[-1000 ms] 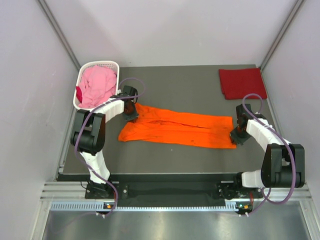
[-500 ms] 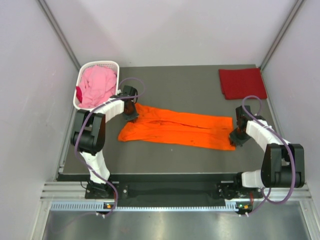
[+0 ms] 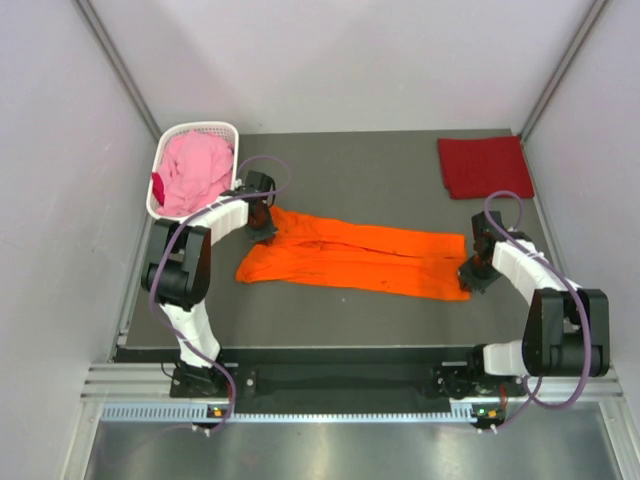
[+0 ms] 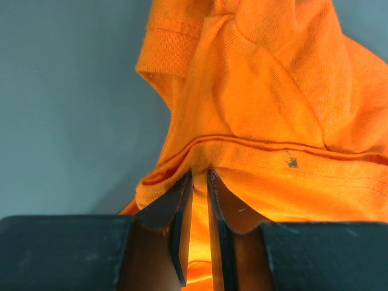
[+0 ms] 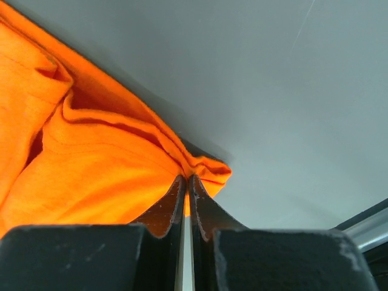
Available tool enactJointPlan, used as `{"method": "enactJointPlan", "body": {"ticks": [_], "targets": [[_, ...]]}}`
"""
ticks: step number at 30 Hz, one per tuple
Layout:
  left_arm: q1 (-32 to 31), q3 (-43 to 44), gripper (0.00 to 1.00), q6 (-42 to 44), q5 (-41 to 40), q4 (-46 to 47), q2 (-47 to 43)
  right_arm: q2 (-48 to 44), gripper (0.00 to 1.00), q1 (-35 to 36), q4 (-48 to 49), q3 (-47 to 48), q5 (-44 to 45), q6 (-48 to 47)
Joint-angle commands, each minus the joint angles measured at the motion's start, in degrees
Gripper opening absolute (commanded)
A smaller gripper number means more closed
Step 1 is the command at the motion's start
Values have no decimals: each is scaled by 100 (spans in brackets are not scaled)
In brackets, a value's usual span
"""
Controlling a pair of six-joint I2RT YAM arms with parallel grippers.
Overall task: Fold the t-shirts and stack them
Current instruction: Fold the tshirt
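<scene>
Two claws are at the same bright orange t-shirt (image 3: 350, 255), one at each end, and the cloth lies stretched long and flat on the grey table (image 3: 380, 180) between them. The left claw (image 4: 199, 176) is slightly open over a hemmed edge of the shirt, with nothing pinched between its fingers. In the left wrist view the rest of the shirt bunches up ahead of it and to its right. The right claw (image 5: 187, 179) is clamped on a folded corner of the orange cloth, its fingers almost meeting. From there the shirt spreads away to the claw's left, and the table surface shows ahead and to its right. A dark red t-shirt (image 3: 485, 166) lies folded flat well beyond the right claw, toward the far right corner. A pink t-shirt (image 3: 195, 170) is heaped in a white lattice basket (image 3: 200, 127) just beyond the left claw and to its left.
</scene>
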Motion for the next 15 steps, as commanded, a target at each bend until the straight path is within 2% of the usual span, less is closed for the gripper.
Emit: {"method": "enactJointPlan", "body": {"ticks": [1,8,15], "targets": [[147,-243,21,41,-615,124,429,-346,0,-82,-2,-73,166,-28],[191,-296,21,50,-642,168,535,-1312,0,-188,754,-705,-159,-397],[200,-269,21,32,-651,176,552,-1111,0,-188,647,-1171,97,-344]]}}
